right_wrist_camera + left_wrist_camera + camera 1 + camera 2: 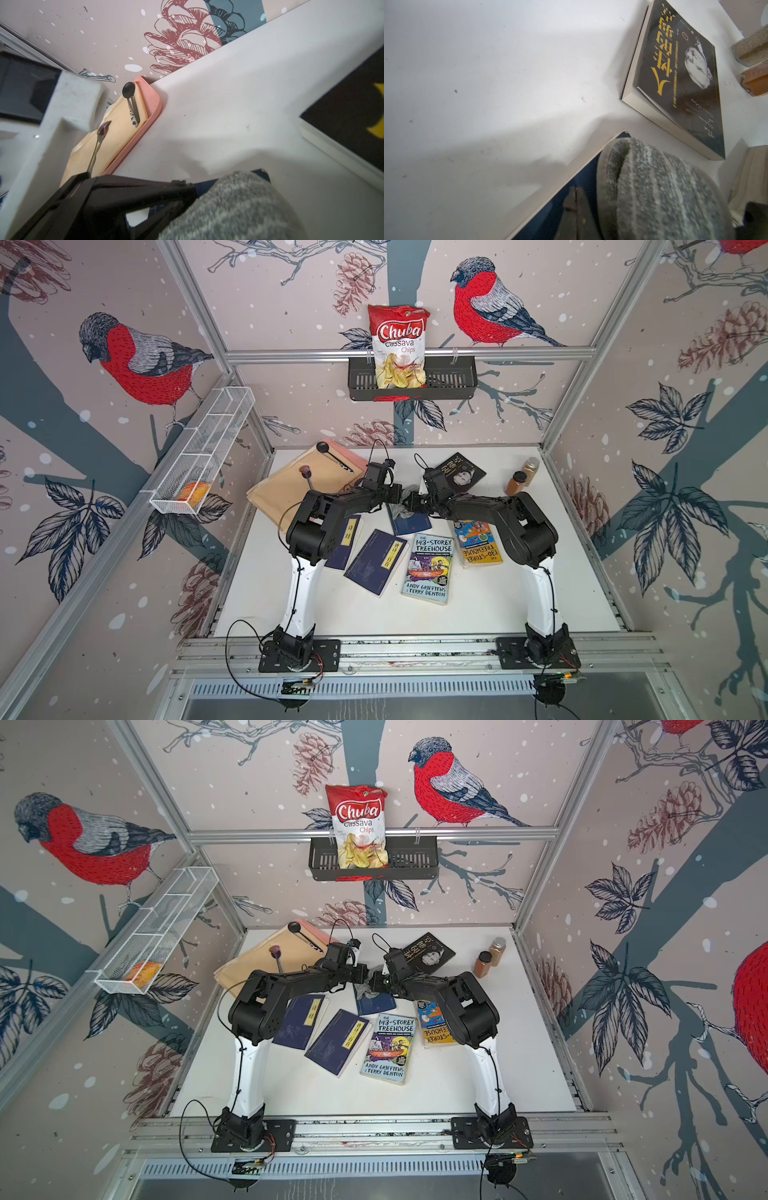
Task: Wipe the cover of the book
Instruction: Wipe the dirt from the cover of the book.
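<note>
Grey cloth (398,511), close by the right gripper (408,504), rests on the blue book (412,525) at its far end; its bare part lies toward the robot. The closed left gripper (182,184) touches the book just beside.

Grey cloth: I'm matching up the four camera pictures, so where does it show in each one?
In a top view: grey cloth on the dark blue book.
In a top view: grey cloth, same spot.
Left wrist: grey cloth close up, at the dark blue book's corner.
Right wrist: grey cloth close up, blurred.
Shared landmark: black book with gold lettering.
</note>
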You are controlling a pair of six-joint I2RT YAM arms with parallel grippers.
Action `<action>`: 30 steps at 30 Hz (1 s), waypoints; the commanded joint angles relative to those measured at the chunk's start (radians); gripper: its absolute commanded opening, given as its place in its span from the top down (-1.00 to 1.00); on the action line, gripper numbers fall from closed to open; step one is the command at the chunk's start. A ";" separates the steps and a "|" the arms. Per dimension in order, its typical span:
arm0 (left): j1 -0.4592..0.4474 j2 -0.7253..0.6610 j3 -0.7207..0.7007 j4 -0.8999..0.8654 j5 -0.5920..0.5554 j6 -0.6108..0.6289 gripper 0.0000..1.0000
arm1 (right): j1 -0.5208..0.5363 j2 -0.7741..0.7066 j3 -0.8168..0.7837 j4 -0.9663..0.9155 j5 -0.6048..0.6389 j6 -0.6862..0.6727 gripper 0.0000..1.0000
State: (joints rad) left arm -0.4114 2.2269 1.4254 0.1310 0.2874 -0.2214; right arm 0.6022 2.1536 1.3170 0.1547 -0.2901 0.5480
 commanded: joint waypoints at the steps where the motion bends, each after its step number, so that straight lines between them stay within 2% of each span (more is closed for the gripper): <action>1: 0.006 0.020 -0.019 -0.242 0.018 -0.010 1.00 | 0.027 -0.063 -0.100 -0.227 0.079 -0.038 0.73; 5: 0.012 0.016 -0.028 -0.234 0.021 -0.015 1.00 | 0.070 -0.163 -0.210 -0.273 0.094 -0.078 0.72; 9: 0.016 0.017 -0.029 -0.232 0.027 -0.015 1.00 | 0.077 -0.162 -0.229 -0.268 0.083 -0.084 0.72; 17: 0.017 0.014 -0.040 -0.216 0.048 -0.026 1.00 | 0.040 0.051 0.019 -0.223 0.085 -0.050 0.74; 20: 0.016 0.015 -0.042 -0.211 0.055 -0.029 1.00 | 0.037 0.074 0.061 -0.230 0.082 -0.041 0.75; 30: 0.020 0.018 -0.040 -0.214 0.052 -0.026 1.00 | 0.101 -0.133 -0.201 -0.213 0.064 -0.056 0.74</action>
State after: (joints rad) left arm -0.3935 2.2219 1.3975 0.1669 0.3393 -0.2405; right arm 0.6872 2.0396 1.1687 0.1444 -0.2348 0.4965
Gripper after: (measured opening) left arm 0.050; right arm 0.129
